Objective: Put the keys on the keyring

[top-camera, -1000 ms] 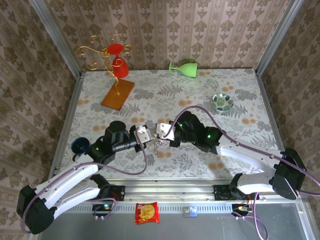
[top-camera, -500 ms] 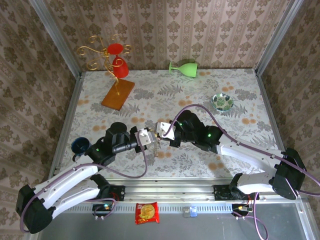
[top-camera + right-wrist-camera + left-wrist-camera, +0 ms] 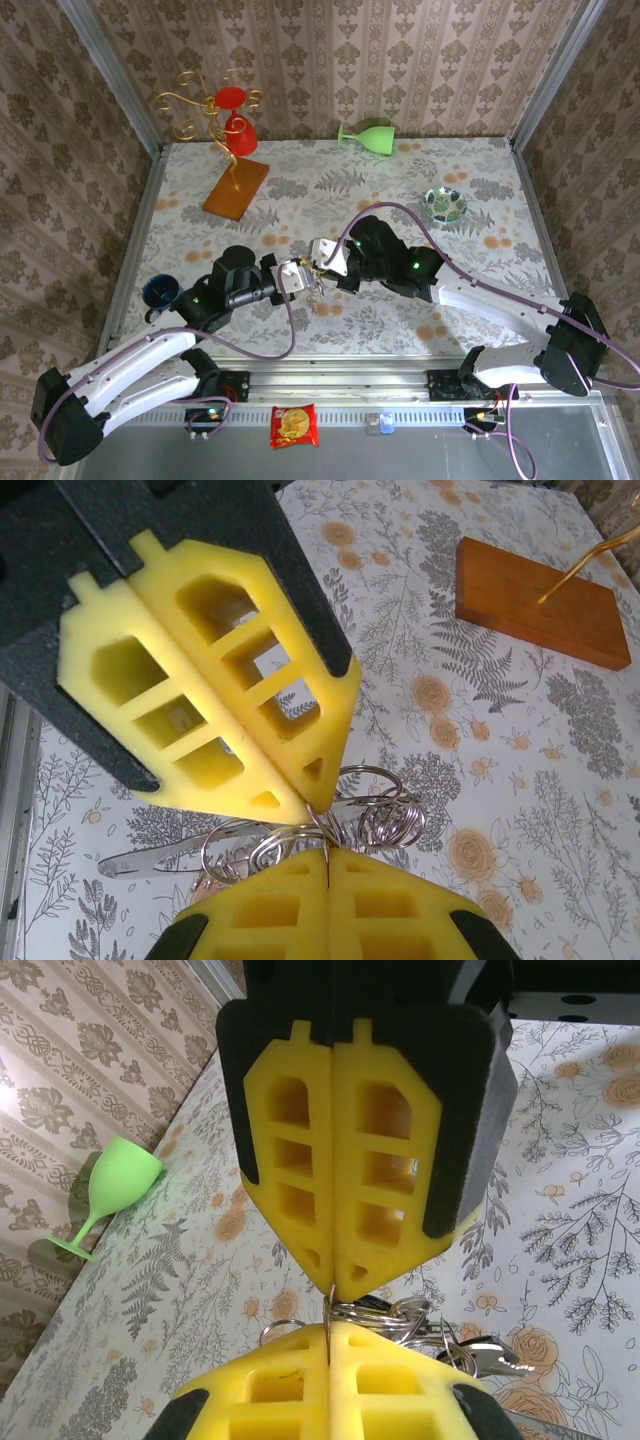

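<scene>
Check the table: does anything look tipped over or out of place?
The green goblet lies on its side at the far edge of the table, which looks like a tip-over. A snack packet lies off the table, on the grey ledge nearest the camera.

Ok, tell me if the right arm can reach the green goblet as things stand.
Probably not yet: the right end effector is shut on the keyring, shared with the left end effector. The table toward the goblet looks free.
</scene>
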Available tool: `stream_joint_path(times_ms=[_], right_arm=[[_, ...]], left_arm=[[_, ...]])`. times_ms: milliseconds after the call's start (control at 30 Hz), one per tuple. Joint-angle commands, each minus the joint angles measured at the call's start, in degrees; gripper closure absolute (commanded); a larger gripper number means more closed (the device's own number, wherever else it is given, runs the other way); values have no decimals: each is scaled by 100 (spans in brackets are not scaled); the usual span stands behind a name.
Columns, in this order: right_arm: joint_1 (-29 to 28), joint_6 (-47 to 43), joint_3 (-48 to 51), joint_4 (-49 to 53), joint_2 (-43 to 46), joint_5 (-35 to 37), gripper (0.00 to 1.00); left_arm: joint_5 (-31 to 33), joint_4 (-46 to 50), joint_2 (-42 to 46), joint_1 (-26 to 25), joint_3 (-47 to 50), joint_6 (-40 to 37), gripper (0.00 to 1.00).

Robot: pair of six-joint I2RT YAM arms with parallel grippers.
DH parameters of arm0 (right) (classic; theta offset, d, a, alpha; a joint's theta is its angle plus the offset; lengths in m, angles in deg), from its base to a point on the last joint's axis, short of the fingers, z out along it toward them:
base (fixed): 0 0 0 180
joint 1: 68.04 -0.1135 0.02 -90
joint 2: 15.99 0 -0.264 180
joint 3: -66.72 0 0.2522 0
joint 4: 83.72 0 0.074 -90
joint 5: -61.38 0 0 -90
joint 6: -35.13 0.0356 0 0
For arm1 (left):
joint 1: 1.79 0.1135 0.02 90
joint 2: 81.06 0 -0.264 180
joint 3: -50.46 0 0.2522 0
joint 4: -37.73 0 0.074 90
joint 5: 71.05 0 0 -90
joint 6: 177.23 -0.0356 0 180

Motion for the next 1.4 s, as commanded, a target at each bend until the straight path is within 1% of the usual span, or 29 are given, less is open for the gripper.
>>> stream_joint_path(times_ms=[0, 200, 367, 600, 767, 900, 1033, 1200, 1300, 1367], right_arm=[[60, 243, -267, -36, -72, 43, 100], [82, 343, -333, 46, -133, 107, 100], [216, 674, -473, 229, -261, 186, 100], [483, 993, -586, 423, -389, -401, 100], [544, 923, -629, 540, -447, -833, 100], [545, 835, -661, 693, -460, -976, 100], [639, 941, -556, 562, -445, -812, 100], [841, 1066, -440, 839, -461, -107, 100], [868, 957, -284, 1089, -579, 151, 100], [853, 888, -136, 1121, -647, 134, 100]], left_arm=[[-129, 81, 112, -113, 41, -203, 100], [-132, 66, 127, -160, 66, -327, 100], [-226, -130, 273, -189, 208, -401, 100], [-163, -440, 499, -204, 505, -333, 100], [-44, -765, 499, -213, 679, -128, 100], [13, -1058, 508, -211, 793, 49, 100], [149, -1220, 538, -200, 899, 278, 100], [227, -1446, 676, -55, 1044, 820, 100], [90, -1682, 753, 114, 1165, 1299, 100], [-44, -1802, 754, 254, 1217, 1602, 100]])
